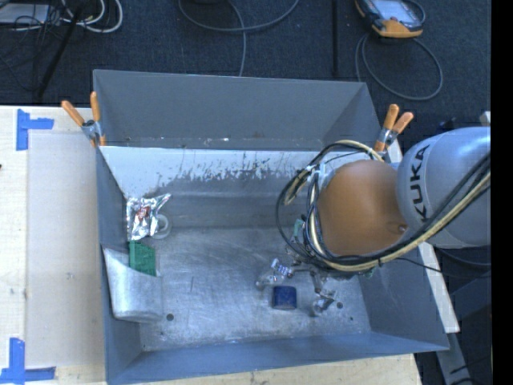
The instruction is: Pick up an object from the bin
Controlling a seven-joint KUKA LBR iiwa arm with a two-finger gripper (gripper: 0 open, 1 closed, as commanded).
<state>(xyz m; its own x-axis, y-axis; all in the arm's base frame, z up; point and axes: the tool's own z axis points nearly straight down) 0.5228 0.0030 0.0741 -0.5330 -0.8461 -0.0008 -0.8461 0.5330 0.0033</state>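
My gripper (pixel 298 288) stands low over the bin floor at the front right, below the arm's orange cover. Its two fingertips (pixel 275 273) are spread apart, so it is open. A small dark blue square block (pixel 283 297) lies flat on the floor in the gap between them, nearer the left fingertip. I cannot tell whether either fingertip touches the block.
At the left wall lie a crumpled silver foil wrapper (pixel 146 216), a small green card (pixel 143 257) just below it, and a pale grey plastic sheet (pixel 131 292) in the front left corner. The arm's cover and cables hang over the right side.
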